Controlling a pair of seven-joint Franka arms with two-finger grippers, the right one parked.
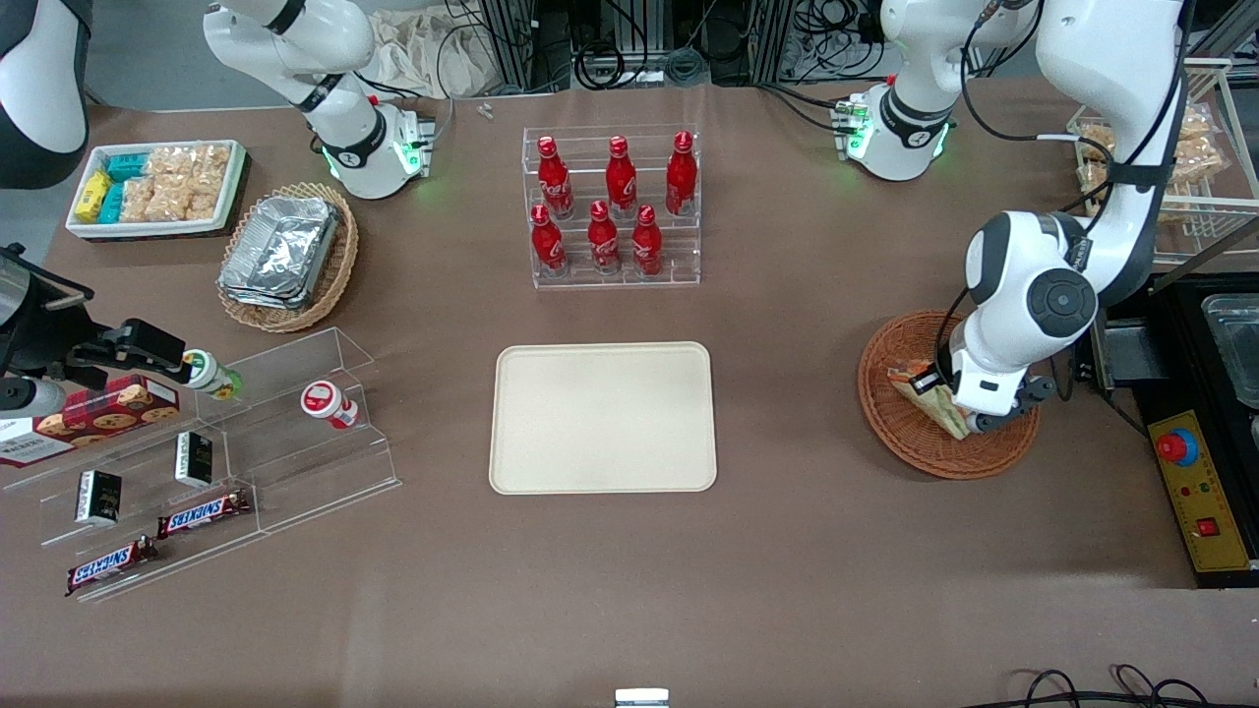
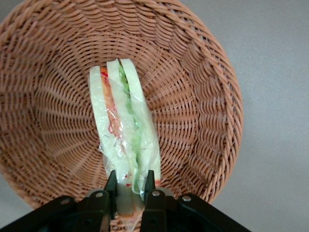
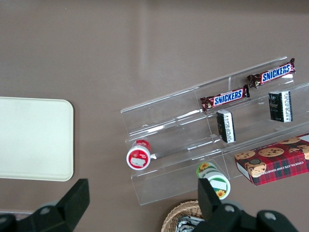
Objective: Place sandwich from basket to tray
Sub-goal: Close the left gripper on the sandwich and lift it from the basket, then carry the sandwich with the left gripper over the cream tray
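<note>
The sandwich [image 2: 123,125], a wrapped wedge of pale bread with orange-red and green filling, lies in the round reddish-brown wicker basket [image 2: 203,106]. It also shows in the front view [image 1: 929,395] in the basket [image 1: 890,413], toward the working arm's end of the table. My left gripper [image 2: 130,182] is down in the basket with one finger on each side of the sandwich's near end, shut on it. In the front view the gripper [image 1: 974,421] is plainly visible at the end of the arm. The cream-beige tray [image 1: 603,416] lies flat mid-table.
A clear rack of red bottles [image 1: 612,206] stands farther from the front camera than the tray. A tan oval basket with foil containers [image 1: 287,254], a white bin of snacks [image 1: 157,187] and clear snack shelves [image 1: 226,452] sit toward the parked arm's end. A control box [image 1: 1195,492] sits beside the basket.
</note>
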